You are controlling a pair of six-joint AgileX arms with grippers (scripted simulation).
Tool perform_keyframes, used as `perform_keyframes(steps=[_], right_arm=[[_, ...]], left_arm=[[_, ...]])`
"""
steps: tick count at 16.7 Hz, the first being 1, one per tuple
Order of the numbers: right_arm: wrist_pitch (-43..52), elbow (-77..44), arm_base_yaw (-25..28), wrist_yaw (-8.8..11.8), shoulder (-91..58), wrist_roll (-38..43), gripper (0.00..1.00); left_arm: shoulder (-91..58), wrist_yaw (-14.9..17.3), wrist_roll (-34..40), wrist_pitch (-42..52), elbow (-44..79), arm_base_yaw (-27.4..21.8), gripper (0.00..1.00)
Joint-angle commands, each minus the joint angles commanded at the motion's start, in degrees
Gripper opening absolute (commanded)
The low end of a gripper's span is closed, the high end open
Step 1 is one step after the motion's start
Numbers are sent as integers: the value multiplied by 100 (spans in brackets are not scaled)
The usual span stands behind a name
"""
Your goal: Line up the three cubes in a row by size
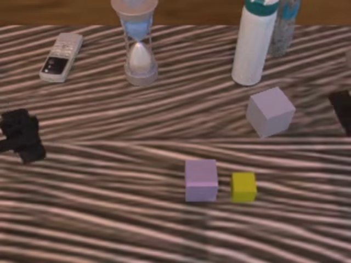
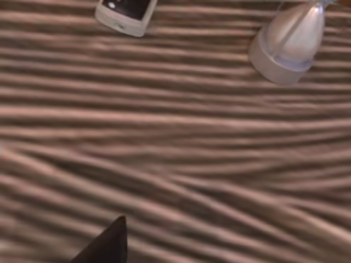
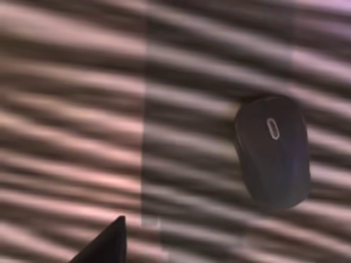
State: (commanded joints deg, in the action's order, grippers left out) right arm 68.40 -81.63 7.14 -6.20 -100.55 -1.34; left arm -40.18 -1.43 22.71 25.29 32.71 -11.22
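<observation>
Cubes: the lilac-purple cube (image 1: 201,180) and small yellow cube (image 1: 243,187) sit just beside each other at lower centre of the bench (image 1: 109,219); the largest pale lavender cube (image 1: 270,112) sits apart at upper right. Left end effector (image 1: 21,136) hangs at the left edge, right end effector (image 1: 342,109) at the right edge, both touching nothing; whether either is released or clenched cannot be told.

A white remote (image 2: 125,15) and an hourglass base (image 2: 282,52) lie apart on the striped table (image 2: 175,142)
</observation>
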Motion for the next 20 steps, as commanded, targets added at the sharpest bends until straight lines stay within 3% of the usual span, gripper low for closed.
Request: perform_keyframes(steps=[5, 10, 13, 20], right_arm=[[1059, -2652, 477, 149, -2442, -196, 100], [1295, -4611, 907, 451, -3799, -330, 100], [1265, -5089, 1043, 573, -4110, -365, 100], [1241, -5100, 1030, 579, -4122, -367, 100]], left_arm=[[2135, 50, -1115, -1259, -1867, 705, 100], [3588, 119, -1998, -2232, -2988, 1134, 100], [3981, 140, -2247, -2504, -3248, 1229, 100], [4018, 143, -2271, -2529, -3271, 1237, 100]])
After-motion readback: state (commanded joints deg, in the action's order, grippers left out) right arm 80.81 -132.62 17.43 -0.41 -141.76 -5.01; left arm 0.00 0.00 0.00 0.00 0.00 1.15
